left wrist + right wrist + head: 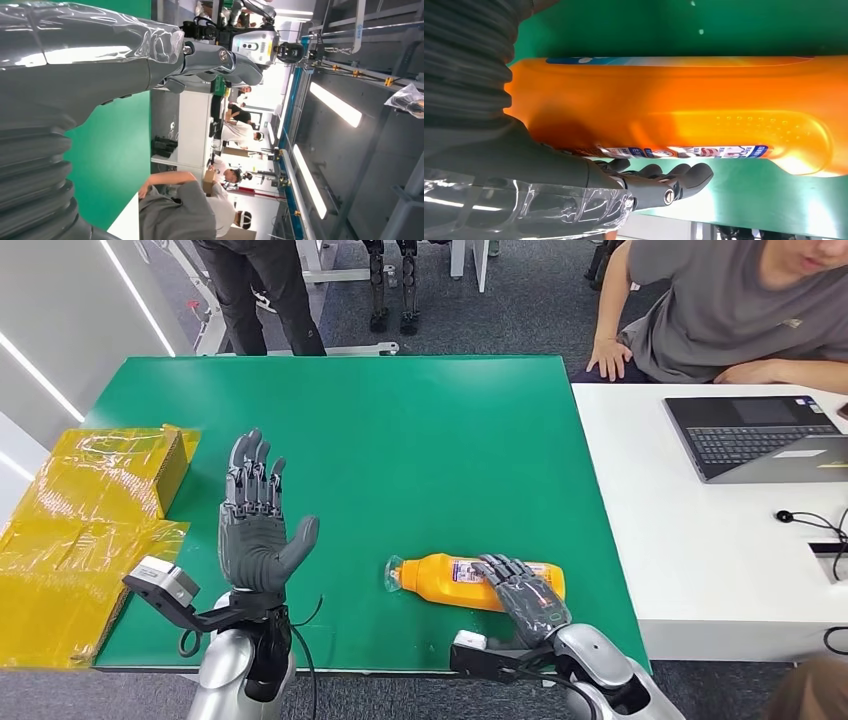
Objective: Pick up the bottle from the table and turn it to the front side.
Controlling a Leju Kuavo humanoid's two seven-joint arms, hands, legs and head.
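An orange bottle lies on its side on the green table, near the front edge, with its clear cap pointing to my left. My right hand lies over its right half, fingers draped across the label and held nearly straight. In the right wrist view the bottle sits close against my right hand, whose fingertips touch the label edge. My left hand is raised above the table's front left, palm up and fingers spread, holding nothing; in the left wrist view the left hand is seen from behind.
A yellow taped box lies at the table's left edge. To the right stands a white table with a laptop and cables. One person sits behind it; another stands at the back left.
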